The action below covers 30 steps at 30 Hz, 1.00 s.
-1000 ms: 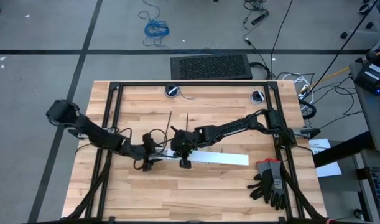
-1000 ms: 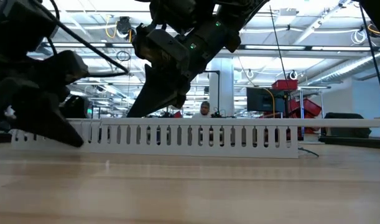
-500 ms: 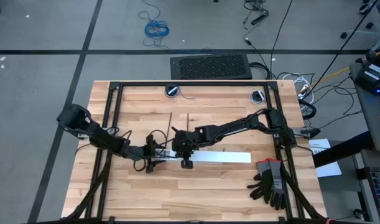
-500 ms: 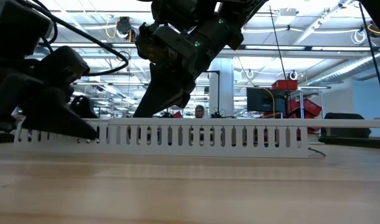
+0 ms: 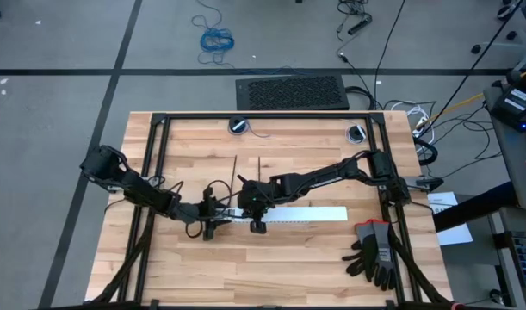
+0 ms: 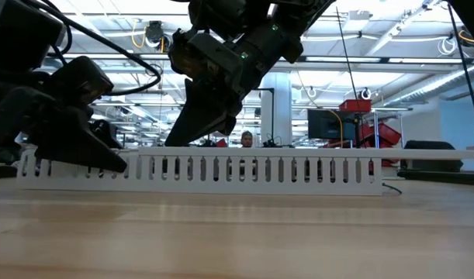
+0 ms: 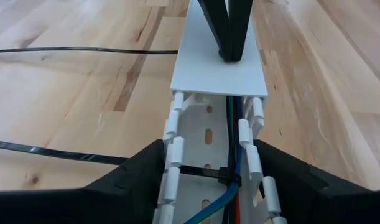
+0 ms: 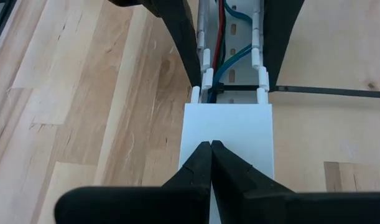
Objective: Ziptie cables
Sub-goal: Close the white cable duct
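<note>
A white slotted duct (image 5: 284, 216) lies across the table's middle, and a flat white cover (image 7: 219, 62) tops all but its left end. In that uncovered end lie the cables (image 7: 234, 127), blue, green and red. One black ziptie (image 7: 199, 170) crosses them through the duct's slots, its tail (image 8: 326, 92) trailing on the wood. A second ziptie (image 7: 84, 49) lies on the table and reaches the duct farther along. My left gripper (image 7: 208, 186) straddles the uncovered end. My right gripper (image 8: 210, 146) is shut, tips on the cover. My left gripper has the duct's left end between its two fingers, one finger (image 7: 143, 171) against each slotted side wall (image 7: 171, 146). It comes from the table's left, slanting down, along the duct. The duct rests flat on the table. My right gripper presses its shut fingertips (image 7: 230, 53) down on the cover's top (image 8: 230, 124) near the cover's left edge. It slants down from the table's right, along the duct.
Black gloves (image 5: 374, 250) lie near the table's right front corner. Black frame rails (image 5: 155, 172) run along both sides and the far edge. A dark mat (image 5: 293, 90) sits beyond the far edge. A person (image 6: 248, 139) shows in the room behind.
My left gripper has turned slightly over the duct's left end, nosing a little toward the table's right. The duct has slid slightly toward the right edge along the table. My right gripper has stayed on the cover.
</note>
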Available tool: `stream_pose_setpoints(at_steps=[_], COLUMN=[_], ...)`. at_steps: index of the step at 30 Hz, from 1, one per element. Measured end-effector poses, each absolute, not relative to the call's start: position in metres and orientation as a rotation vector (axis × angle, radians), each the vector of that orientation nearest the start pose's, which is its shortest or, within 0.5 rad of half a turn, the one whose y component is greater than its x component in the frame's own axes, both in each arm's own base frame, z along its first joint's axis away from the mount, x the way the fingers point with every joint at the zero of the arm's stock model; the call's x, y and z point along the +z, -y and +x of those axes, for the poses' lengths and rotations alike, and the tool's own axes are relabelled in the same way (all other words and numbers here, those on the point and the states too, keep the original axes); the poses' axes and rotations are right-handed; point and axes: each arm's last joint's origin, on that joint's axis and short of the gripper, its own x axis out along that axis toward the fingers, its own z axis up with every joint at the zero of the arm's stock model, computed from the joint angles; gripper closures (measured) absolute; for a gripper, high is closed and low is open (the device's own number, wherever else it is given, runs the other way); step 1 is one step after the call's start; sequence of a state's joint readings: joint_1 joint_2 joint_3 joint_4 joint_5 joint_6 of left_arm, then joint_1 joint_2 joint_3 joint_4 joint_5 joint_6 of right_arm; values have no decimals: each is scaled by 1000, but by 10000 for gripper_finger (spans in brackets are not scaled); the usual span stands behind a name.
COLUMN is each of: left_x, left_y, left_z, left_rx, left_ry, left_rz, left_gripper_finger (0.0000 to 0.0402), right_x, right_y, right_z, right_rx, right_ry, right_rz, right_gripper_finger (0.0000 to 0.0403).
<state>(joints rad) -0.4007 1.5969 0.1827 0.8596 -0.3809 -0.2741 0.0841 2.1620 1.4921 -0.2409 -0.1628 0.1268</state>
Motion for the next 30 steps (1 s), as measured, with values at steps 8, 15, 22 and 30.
stream_pose_setpoints(at_steps=[8,15,22,30], left_x=[86,90,92,97], left_y=[71,75,77,79], left_z=[195,197,198,215], left_rx=[25,-101,-154,-97], left_ry=[-512,-488,-471,-438], left_rz=[-59,-69,-90,-83], left_gripper_finger=[176,146,48,14], right_x=[141,141,140,140], right_y=[-42,-44,-43,-42], right_z=[456,455,454,454], right_rx=[176,189,184,162], right_ry=[-902,-920,-931,-928], right_rz=[147,160,160,159], right_gripper_finger=[403,403,403,403])
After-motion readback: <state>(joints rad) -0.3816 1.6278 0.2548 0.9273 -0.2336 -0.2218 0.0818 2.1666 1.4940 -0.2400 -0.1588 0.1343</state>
